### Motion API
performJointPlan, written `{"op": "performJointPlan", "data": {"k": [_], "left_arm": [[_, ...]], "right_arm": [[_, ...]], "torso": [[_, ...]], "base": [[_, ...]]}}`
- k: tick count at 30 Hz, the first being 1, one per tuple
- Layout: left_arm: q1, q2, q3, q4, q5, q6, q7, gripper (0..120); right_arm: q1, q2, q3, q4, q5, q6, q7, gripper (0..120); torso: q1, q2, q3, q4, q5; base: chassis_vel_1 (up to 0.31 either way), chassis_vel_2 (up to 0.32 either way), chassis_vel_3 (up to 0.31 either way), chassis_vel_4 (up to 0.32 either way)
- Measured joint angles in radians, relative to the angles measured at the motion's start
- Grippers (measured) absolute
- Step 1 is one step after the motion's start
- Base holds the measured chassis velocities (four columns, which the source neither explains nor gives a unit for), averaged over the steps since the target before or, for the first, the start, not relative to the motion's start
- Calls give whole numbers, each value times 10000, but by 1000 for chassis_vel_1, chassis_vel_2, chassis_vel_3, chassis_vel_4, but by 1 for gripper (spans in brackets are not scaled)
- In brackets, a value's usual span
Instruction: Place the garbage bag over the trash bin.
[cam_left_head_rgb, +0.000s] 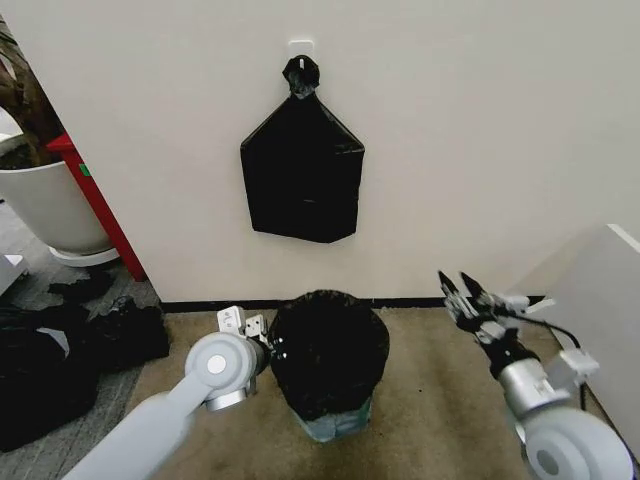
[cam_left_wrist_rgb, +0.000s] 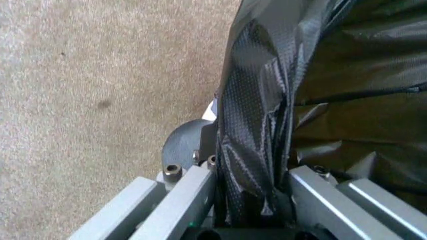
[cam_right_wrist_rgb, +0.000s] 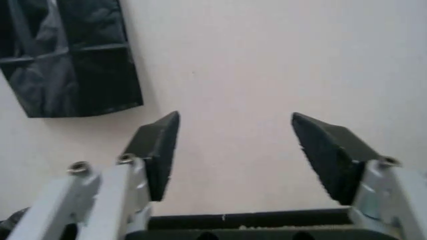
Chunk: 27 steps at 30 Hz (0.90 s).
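The garbage bag (cam_left_head_rgb: 328, 350), crinkly glossy black, is draped over the trash bin (cam_left_head_rgb: 338, 425), whose greenish-white base shows below the plastic. My left gripper (cam_left_head_rgb: 262, 340) is at the bag's left rim. In the left wrist view a fold of the garbage bag (cam_left_wrist_rgb: 257, 150) is squeezed between its fingers (cam_left_wrist_rgb: 190, 192), so the left gripper (cam_left_wrist_rgb: 253, 190) is shut on it. My right gripper (cam_left_head_rgb: 458, 288) is raised to the right of the bin, apart from the bag. Its right gripper (cam_right_wrist_rgb: 235, 120) fingers stand open and point at the bare wall.
A flat black bundle of bags (cam_left_head_rgb: 302, 180) hangs on the wall above the bin, seen too as the bundle (cam_right_wrist_rgb: 67, 55) in the right wrist view. A large white plant pot (cam_left_head_rgb: 50, 205), a red board (cam_left_head_rgb: 100, 215) and dark clutter (cam_left_head_rgb: 60, 350) stand left. A white cabinet (cam_left_head_rgb: 600, 300) stands right.
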Motion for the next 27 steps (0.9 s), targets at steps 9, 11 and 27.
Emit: {"op": "performJointPlan", "data": {"k": [9,11,27], "left_arm": [[89,-252,334,417,1547,123,707,0],[108,-285,354,442,1672,142,778,0],[394,-868,401,991,2232,303,1149,0]], "right_arm": [[-134,345,-17,-6,-94,172,147,96],[-124,340,-23,4,-88,169,168,98],[128,224,-292,-4,-48,62,477,100]], "torso": [[0,0,0,1,-2],[0,0,0,1,-1],[0,0,1,0,-1]], "base": [[0,0,0,0],[0,0,0,0],[0,0,0,0]]}}
